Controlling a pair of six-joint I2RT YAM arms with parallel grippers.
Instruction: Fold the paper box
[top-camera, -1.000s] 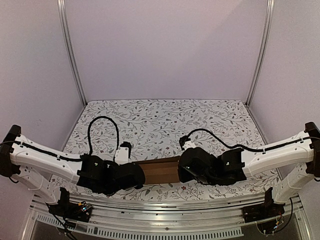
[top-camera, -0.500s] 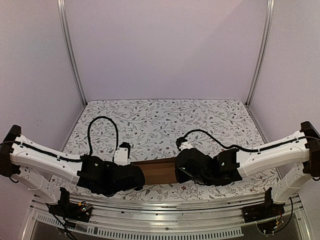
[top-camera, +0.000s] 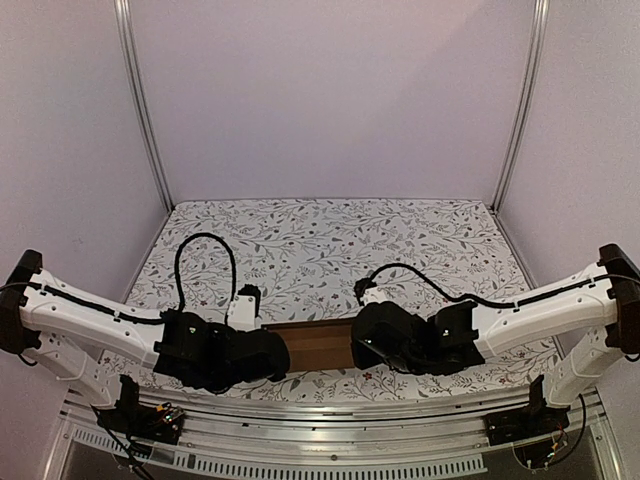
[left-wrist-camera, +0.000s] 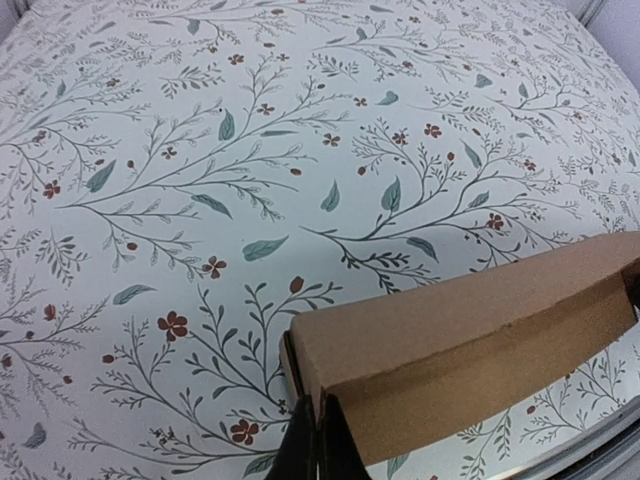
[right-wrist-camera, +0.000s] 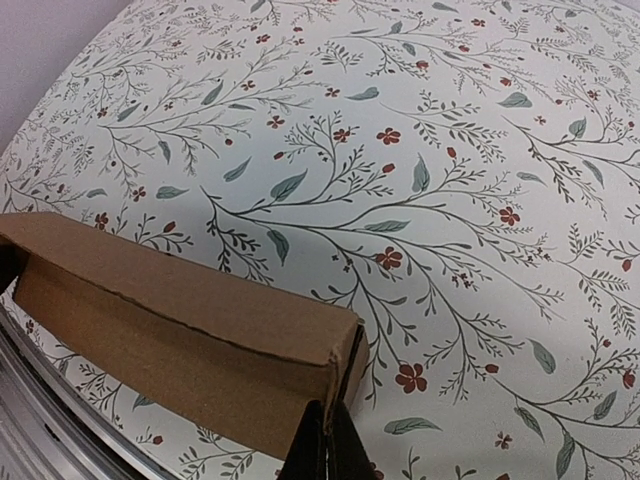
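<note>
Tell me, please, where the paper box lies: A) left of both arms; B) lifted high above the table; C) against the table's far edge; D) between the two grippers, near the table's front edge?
D: the paper box spans the gap between the left gripper and the right gripper, near the front edge of the table.

Work bay, seen from above. A table (top-camera: 452, 228) carries a white cloth (left-wrist-camera: 250, 150) printed with grey-green leaves and small red flowers. Plain pale lilac panels form the back wall (top-camera: 330, 100), left wall (top-camera: 60, 130) and right wall (top-camera: 590, 130). Aluminium uprights (top-camera: 141, 110) stand at the rear corners, and an aluminium rail (top-camera: 330, 428) borders the near edge. Lighting is soft and even.
</note>
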